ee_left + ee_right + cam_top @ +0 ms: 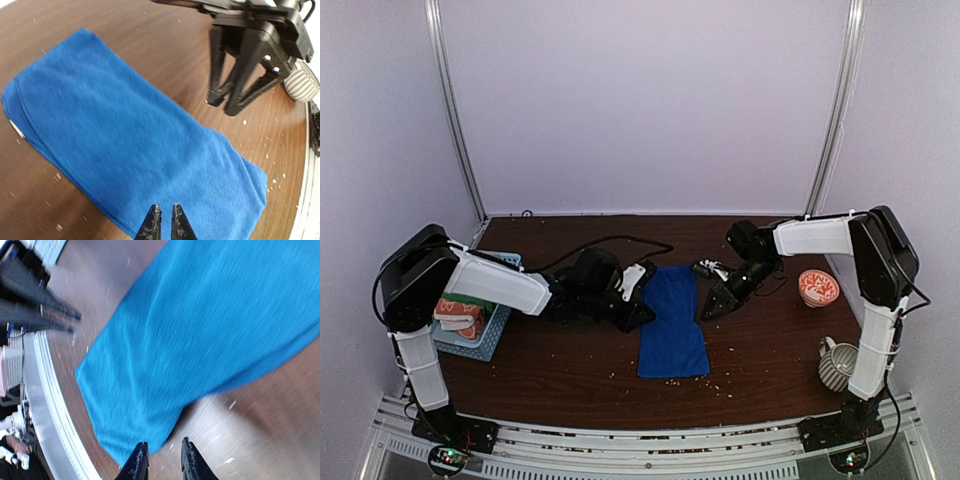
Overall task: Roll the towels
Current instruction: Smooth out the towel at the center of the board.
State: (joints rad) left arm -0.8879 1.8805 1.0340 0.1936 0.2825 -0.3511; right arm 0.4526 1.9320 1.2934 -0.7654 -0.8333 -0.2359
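One blue towel (673, 322) lies flat at the centre of my top view, long side running up the frame. My left gripper (162, 224) sits at its left edge with fingers nearly together, holding nothing. My right gripper (162, 460), at the towel's right edge, is slightly parted, also holding nothing.

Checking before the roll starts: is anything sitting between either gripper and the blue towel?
Nothing visible does. The blue towel lies flat on bare table, with the left gripper at its left edge and the right gripper at its right edge. Only crumbs lie around it.
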